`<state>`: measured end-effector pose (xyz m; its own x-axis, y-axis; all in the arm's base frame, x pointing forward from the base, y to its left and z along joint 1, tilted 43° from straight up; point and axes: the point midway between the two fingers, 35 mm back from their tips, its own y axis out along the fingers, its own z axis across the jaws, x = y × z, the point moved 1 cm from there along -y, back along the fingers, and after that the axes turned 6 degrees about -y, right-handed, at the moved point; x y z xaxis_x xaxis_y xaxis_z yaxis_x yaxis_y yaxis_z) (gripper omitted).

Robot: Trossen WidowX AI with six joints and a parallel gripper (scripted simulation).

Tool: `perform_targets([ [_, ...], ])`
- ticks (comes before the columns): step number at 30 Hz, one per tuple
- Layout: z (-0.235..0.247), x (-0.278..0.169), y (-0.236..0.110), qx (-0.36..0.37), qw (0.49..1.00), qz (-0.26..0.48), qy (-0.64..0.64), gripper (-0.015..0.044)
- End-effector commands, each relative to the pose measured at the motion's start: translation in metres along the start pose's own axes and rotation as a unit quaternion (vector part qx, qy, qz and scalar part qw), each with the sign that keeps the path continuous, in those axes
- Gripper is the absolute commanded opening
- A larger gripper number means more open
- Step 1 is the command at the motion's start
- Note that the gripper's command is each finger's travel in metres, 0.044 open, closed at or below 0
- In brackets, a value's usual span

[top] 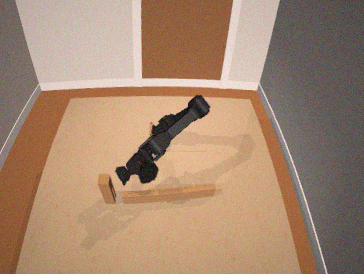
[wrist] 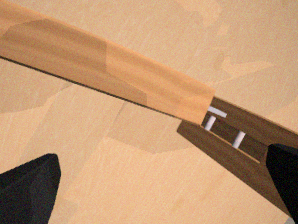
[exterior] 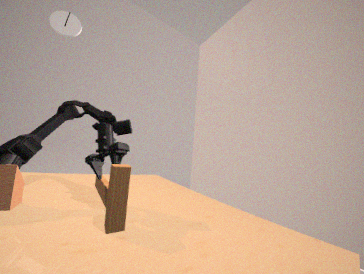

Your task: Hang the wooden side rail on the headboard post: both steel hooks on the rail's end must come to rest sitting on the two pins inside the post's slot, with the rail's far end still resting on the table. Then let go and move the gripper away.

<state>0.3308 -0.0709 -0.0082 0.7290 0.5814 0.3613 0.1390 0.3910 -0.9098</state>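
The wooden side rail lies on the table, its end against the upright headboard post. In the wrist view, small white steel parts show in the post's dark slot right at the rail's end; I cannot tell whether the hooks sit on the pins. The rail's far end rests on the table. My gripper is open and empty. It hangs above the rail close to the post and touches neither.
The tan table top is ringed by a brown border and tall walls. The arm reaches in from the back. A wooden block end shows at the left edge of the exterior view.
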Motion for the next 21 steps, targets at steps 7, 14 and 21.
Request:
perform_targets([
  [7,0.0,0.024,-0.012,0.112,0.915,-0.078,-0.38,0.044],
  [14,0.0,0.036,-0.021,0.131,0.832,-0.139,-0.522,0.044],
  [21,0.0,0.036,-0.021,0.131,0.832,-0.139,-0.522,0.044],
])
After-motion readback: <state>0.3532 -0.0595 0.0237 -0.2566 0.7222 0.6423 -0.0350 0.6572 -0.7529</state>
